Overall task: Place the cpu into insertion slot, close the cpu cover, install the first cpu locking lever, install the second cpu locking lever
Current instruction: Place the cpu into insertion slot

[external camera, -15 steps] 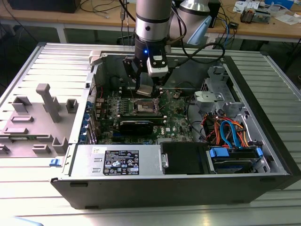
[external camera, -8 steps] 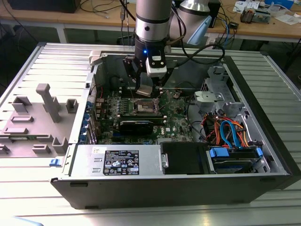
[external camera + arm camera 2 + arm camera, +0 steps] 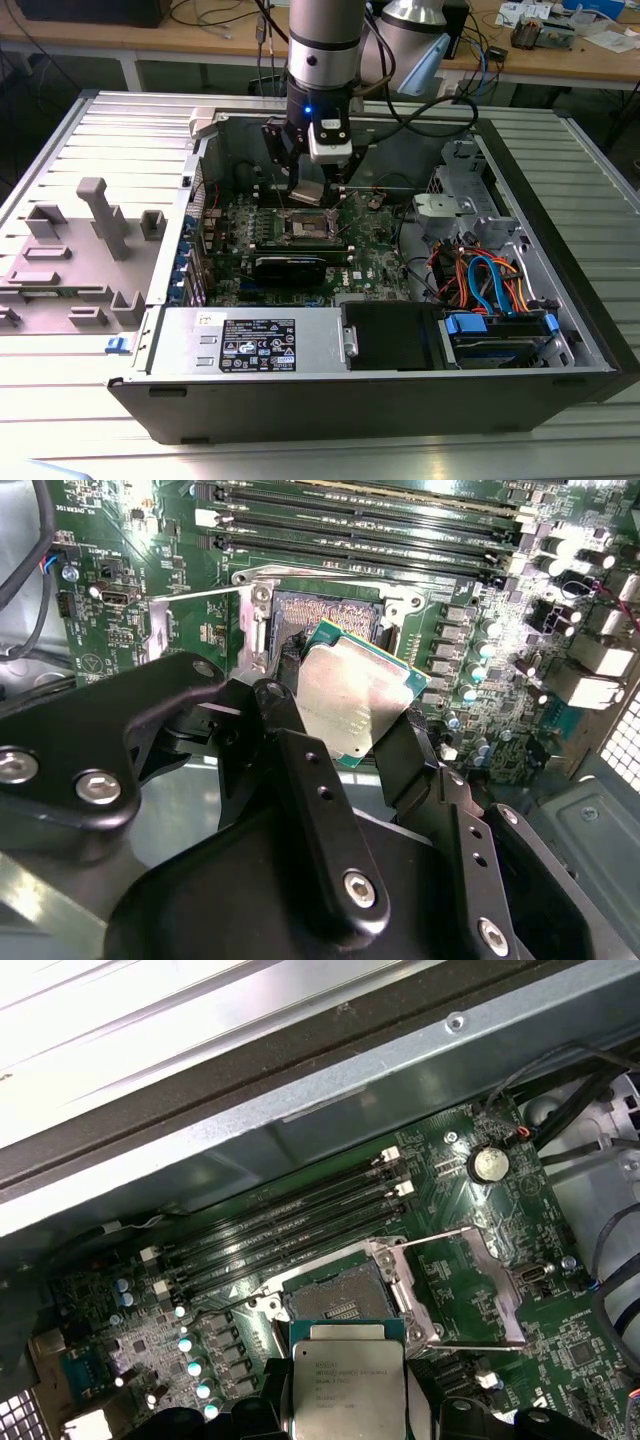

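My gripper [image 3: 311, 186] hangs inside the open computer case, shut on the cpu [image 3: 308, 194]. In both wrist views the black fingers [image 3: 283, 712] clamp the cpu [image 3: 350, 693] by two opposite edges, its silvery top facing the cameras. It hovers tilted just above the insertion slot [image 3: 322, 615], partly overlapping it and not seated. The insertion slot [image 3: 334, 1306] shows its dark centre and metal rim beyond the cpu [image 3: 348, 1385]. The cpu cover [image 3: 503, 1288] is swung open to one side of the slot and appears as a silvery strip [image 3: 160, 630] in the second wrist view.
Long black memory slots [image 3: 290, 1225] run close beside the socket. The case wall [image 3: 330, 1100] rises behind them. A silvery power supply [image 3: 255, 345] sits at the case front, and coloured cables [image 3: 485, 280] and a drive bay are at the exterior view's right. A grey fixture [image 3: 95, 240] stands outside the case at the left.
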Controlling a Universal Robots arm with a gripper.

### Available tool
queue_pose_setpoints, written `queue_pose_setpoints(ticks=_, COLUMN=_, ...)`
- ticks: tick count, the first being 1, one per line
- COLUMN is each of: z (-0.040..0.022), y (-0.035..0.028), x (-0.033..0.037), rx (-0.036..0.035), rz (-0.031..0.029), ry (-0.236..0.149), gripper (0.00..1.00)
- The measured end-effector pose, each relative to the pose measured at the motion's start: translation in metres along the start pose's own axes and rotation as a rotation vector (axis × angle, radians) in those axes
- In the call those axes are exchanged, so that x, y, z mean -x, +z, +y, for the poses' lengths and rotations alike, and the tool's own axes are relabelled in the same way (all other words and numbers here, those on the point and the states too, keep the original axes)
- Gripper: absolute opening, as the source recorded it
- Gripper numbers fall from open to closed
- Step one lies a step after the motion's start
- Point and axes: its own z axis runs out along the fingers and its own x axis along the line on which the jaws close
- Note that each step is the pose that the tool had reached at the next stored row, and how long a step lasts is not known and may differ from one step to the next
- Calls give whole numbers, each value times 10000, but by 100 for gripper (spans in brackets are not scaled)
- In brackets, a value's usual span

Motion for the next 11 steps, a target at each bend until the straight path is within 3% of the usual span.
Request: queue_pose_setpoints(ticks=11, z=0, y=6, x=0, rx=6, rz=2, ry=354, gripper=55)
